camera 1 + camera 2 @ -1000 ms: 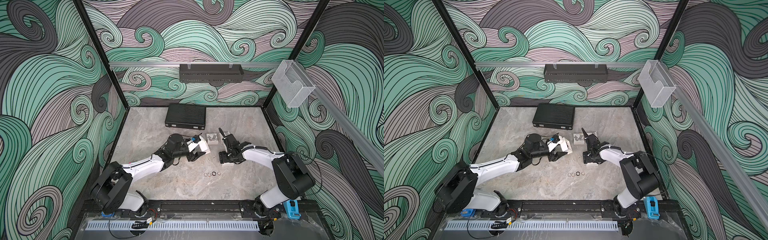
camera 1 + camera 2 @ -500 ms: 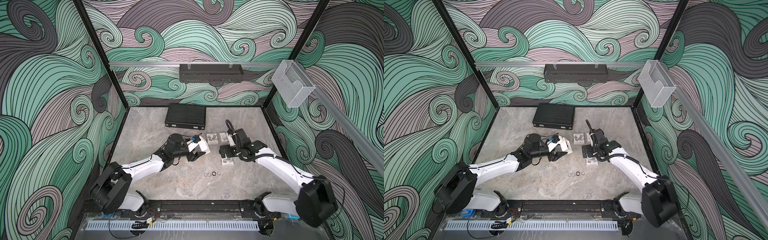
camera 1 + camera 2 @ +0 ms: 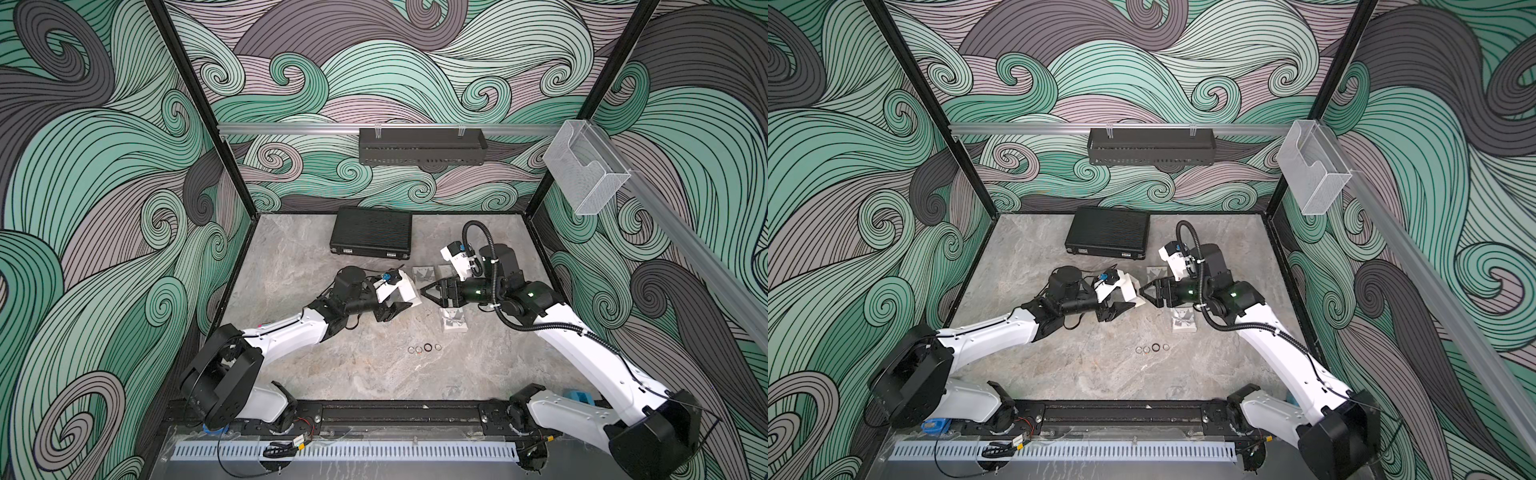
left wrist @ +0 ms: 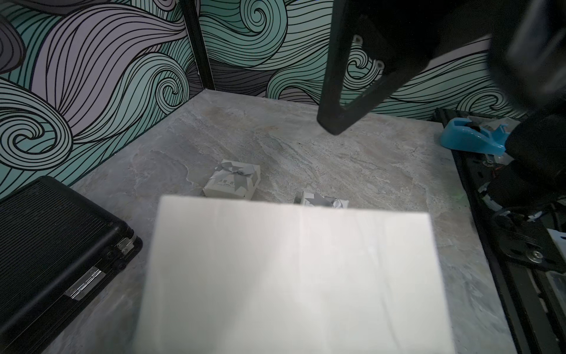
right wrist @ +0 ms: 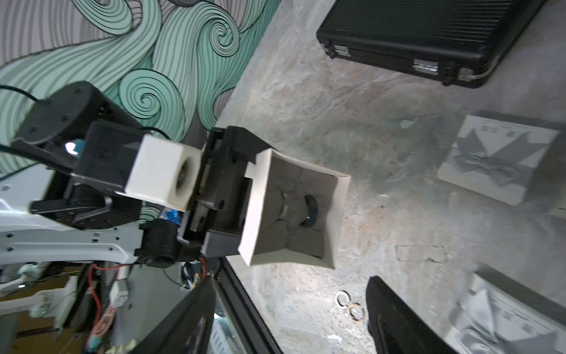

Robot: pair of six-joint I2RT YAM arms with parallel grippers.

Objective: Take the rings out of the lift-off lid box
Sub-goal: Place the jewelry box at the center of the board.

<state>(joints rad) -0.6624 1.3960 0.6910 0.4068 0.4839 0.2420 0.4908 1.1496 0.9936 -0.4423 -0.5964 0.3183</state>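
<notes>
On the surface [image 3: 332, 374] four rings [image 3: 424, 348] are lying free; you're clamping the box [image 5: 257, 214] in your left tool [image 3: 395, 308], right tool [image 3: 428, 292] gaping wide, black ring [image 5: 311, 208] waiting inside.

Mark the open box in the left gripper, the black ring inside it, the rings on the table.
open box [image 5: 254, 211], right wrist view, white side wall.
black ring [image 5: 310, 211], right wrist view, band in the cushion.
rings on the table [image 3: 424, 348], a top view, mid-row.
</notes>
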